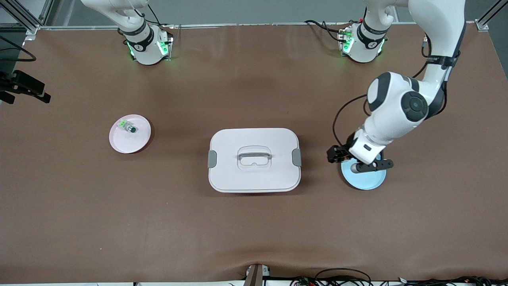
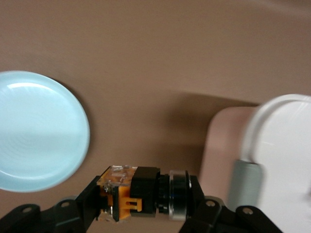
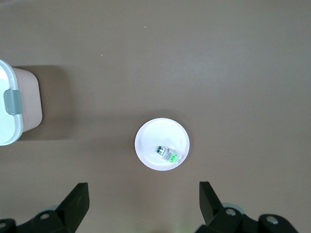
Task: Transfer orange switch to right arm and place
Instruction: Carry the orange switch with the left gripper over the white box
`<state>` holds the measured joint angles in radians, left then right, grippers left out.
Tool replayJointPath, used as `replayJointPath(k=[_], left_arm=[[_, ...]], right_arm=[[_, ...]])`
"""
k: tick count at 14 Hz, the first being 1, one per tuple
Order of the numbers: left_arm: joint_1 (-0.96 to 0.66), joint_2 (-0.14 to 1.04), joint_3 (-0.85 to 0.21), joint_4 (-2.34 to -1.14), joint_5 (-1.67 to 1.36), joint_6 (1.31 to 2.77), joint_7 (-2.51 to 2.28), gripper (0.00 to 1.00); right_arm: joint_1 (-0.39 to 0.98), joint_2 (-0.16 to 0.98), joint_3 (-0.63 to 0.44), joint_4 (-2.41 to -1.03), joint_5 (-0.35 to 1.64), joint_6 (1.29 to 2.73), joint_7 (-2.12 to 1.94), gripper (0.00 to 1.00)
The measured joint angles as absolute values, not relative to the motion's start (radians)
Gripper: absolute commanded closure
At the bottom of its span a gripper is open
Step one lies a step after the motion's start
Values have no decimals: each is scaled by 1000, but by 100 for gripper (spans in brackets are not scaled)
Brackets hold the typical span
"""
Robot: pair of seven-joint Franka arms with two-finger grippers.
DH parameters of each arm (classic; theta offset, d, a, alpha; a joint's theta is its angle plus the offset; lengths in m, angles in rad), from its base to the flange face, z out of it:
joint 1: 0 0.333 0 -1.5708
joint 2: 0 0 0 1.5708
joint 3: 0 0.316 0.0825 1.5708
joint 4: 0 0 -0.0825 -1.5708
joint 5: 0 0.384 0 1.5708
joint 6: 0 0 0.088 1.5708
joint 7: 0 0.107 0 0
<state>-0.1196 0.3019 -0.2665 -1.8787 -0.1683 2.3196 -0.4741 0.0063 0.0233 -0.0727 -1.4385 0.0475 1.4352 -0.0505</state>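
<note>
The orange switch is a black cylinder with a silver ring and an orange-yellow rear end. It lies crosswise between the black fingers of my left gripper, which is shut on it. The cap's face is hidden against one finger. In the front view the left gripper hangs well above the table, just beside the blue plate, on the side toward the white box; the switch itself is hidden there. My right gripper is open and holds nothing, high over the table near the pink plate. The front view shows the right arm only in part.
A white lidded box with grey clasps stands mid-table. The pink plate toward the right arm's end holds a green-capped switch. The blue plate is bare. Cables lie along the table's near edge.
</note>
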Motion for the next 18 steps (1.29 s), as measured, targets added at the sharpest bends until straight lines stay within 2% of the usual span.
replayJointPath(k=[6,15,17,18], left_arm=[[-160,332,-423,-1741,-170,2305,-936,100],[-401,546,-435,-1419,-170,2310,-1569,100],[-436,575,-435,-1385,-180,2350,-1657,100],[-449,586,-435,-1378,-202,2380,-1681,100]], right_arm=[[5,23,-76,-1439,46,1451,-50,0],[-6,21,-85,-1438,57,1431,-79,0],[-20,13,-93,-1476,161,1433,-100,0],[-40,-4,-98,-1533,235,1482,-106,0]])
